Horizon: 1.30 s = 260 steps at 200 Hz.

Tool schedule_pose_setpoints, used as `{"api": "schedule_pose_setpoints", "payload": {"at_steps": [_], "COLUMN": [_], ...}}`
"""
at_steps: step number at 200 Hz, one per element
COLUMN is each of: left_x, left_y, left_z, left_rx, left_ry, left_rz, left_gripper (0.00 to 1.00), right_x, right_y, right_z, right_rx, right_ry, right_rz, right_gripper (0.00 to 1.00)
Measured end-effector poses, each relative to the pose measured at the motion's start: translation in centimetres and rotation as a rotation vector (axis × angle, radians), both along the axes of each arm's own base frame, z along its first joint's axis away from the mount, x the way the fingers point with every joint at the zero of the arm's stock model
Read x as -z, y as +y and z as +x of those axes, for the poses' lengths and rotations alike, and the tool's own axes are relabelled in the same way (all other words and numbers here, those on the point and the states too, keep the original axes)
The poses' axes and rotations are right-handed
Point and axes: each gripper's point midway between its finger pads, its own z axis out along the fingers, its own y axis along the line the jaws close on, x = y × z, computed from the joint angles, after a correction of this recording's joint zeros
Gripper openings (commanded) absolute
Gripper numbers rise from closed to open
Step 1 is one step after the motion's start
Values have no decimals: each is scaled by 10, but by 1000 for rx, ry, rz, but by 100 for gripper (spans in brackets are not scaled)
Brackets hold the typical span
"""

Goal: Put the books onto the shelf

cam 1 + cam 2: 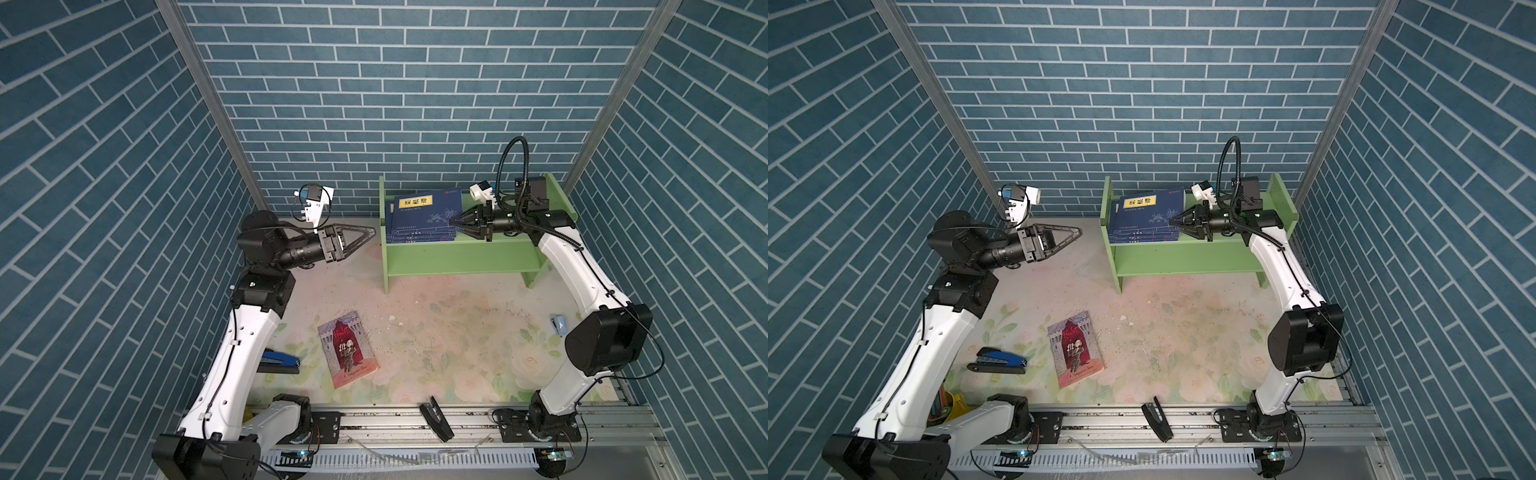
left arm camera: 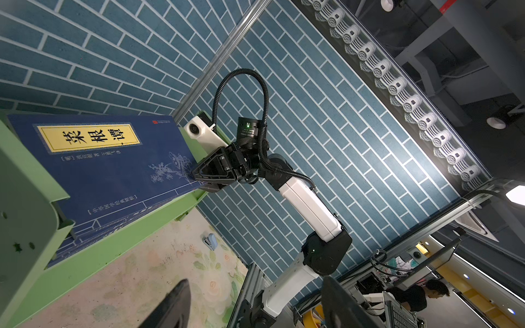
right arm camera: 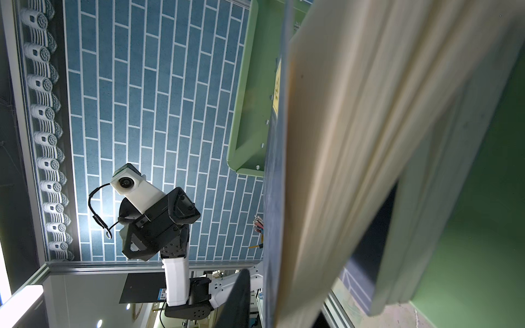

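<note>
Blue walls (image 1: 374, 104) ring your counter (image 1: 457, 332), where the red book (image 1: 348, 349) waits; blue books (image 1: 424, 216) sit stacked on the shelf (image 1: 457, 255), your left end effector (image 1: 371, 232) is spread, and you cannot tell if your right end effector (image 1: 458, 224) pinches them.

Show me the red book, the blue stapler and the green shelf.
red book (image 1: 348, 349), in a top view, cover middle.
blue stapler (image 1: 1003, 359), in a top view, blue body.
green shelf (image 1: 457, 259), in a top view, bare board below books.

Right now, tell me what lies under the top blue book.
More dark blue books stacked on the upper tier of the shelf; only edges show, covers and count hidden.
</note>
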Motion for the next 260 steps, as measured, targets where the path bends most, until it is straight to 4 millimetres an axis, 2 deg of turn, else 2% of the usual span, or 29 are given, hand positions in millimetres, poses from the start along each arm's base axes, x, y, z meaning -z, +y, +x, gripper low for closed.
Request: {"api": "schedule_pose_setpoints", "payload": {"at_steps": [57,88,139,169,233,260], "left_x": [-1,-3,-1,1,24,34], "left_y": [0,0,0,0,3,-3], "left_z": [-2,-4,-6,-5,3,8], "left_rx": [1,1,1,-4,-96,-134], "left_ry": [-5,-12,-10,-22,-140,-221], "left_rz": [-1,-2,-1,7,193,310], "left_gripper": [74,74,74,74,74,74], "right_x": [-3,0,14,14,24,28], "right_y": [-3,-6,-13,-17,-23,-27], "right_z": [6,11,19,23,29,34], "right_rx": [25,51,109,138,185,214], "right_ry": [1,5,35,29,30,22], "right_rz": [-46,-92,-191,-229,-287,-314], "right_gripper": [42,43,45,45,45,45]}}
